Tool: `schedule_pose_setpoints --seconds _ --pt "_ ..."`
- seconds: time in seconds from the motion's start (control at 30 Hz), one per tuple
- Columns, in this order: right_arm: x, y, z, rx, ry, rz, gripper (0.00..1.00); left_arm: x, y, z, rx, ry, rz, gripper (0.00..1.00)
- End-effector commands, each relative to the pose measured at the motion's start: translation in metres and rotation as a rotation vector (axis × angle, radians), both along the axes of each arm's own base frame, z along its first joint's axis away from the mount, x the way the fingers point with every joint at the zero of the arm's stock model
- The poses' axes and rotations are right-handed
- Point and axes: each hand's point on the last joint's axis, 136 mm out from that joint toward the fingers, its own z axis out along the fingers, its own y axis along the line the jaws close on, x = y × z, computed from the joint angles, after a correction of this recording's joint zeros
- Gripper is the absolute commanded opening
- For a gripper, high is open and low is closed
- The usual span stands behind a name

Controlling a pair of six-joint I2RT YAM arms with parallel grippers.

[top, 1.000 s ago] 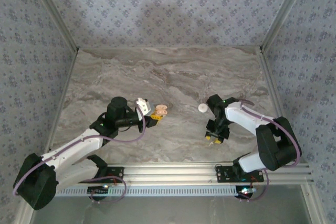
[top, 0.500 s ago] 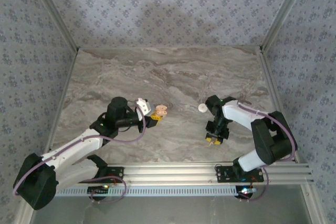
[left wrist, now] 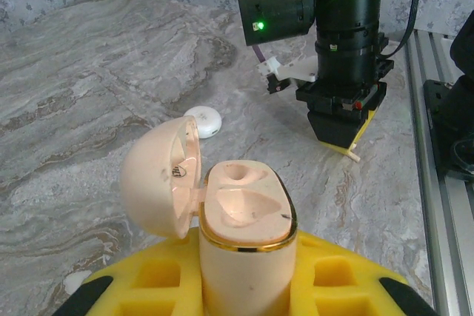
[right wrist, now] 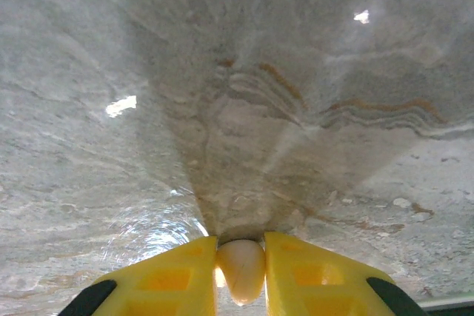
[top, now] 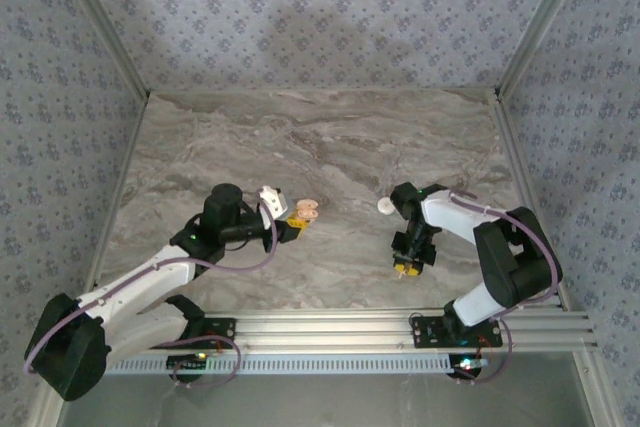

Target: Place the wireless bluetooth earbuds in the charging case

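One earbud [right wrist: 241, 270], pale pink, sits pinched betw the yellow fingers of the R gripper [right wrist: 241, 253], which we see pointing down, close over the marble table [right wrist: 311, 94]. Charging case [left wrist: 246, 216] stands upright w/ lid flipped open to its left, clamped in the L gripper [left wrist: 244, 286]. Case and earbud are well apart. We note a white disc [left wrist: 203, 120] lying flat on the table betw them, nearer the R arm.

charging case [left wrist: 244, 257] peach, gold rim | right pincer [right wrist: 241, 241] yellow | earbud [right wrist: 241, 271] cream, perhaps pinkish | table [right wrist: 259, 72] grey marbled
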Motion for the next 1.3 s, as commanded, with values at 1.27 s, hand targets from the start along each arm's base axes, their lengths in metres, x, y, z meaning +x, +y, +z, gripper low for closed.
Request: schedule_pose_setpoints --seconds 1.27 --pt "0.107 0.137 0.255 0.483 -1.248 0.472 0.21 0.009 -0.050 0.024 -0.132 -0.238 -0.161 0.13"
